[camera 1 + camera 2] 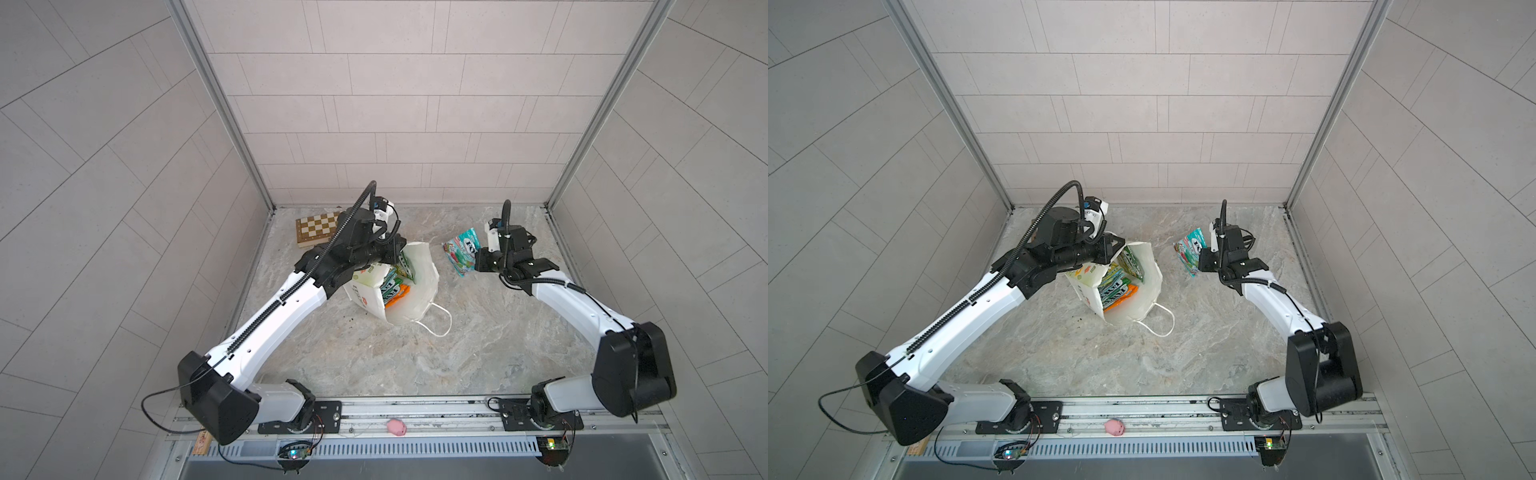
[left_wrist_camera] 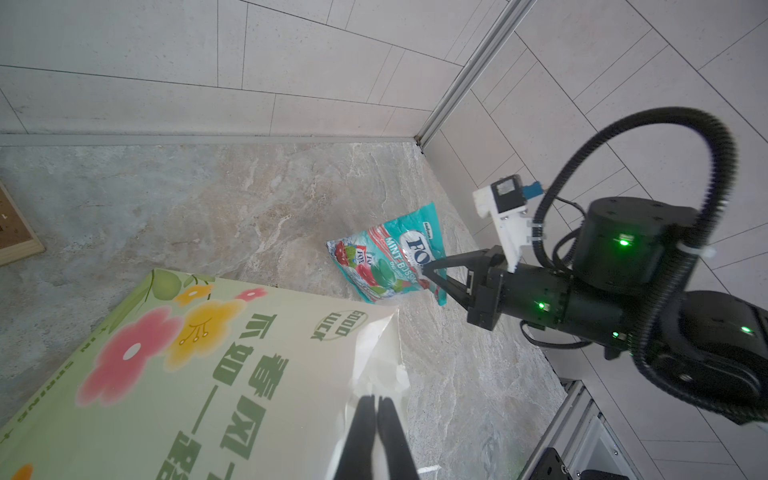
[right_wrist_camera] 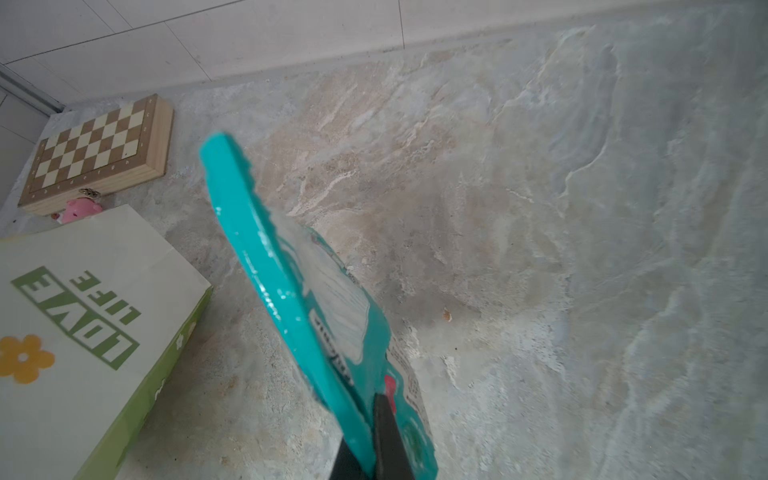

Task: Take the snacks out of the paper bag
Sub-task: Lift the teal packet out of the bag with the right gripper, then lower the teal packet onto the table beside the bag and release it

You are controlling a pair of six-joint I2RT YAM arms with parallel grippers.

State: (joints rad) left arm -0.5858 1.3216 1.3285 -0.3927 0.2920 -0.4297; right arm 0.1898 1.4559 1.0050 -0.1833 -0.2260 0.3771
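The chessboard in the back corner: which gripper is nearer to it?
Left. The left gripper pinches the paper bag's rim near the chessboard; the right gripper holds a teal packet farther off, beyond the bag.

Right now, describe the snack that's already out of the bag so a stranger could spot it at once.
Find the white paper bag lying on its side in the middle of the marble table. To its right, towards the far right corner, the right claw pinches one flat packet, clear of the bag. It is teal and red, the only snack outside the bag.
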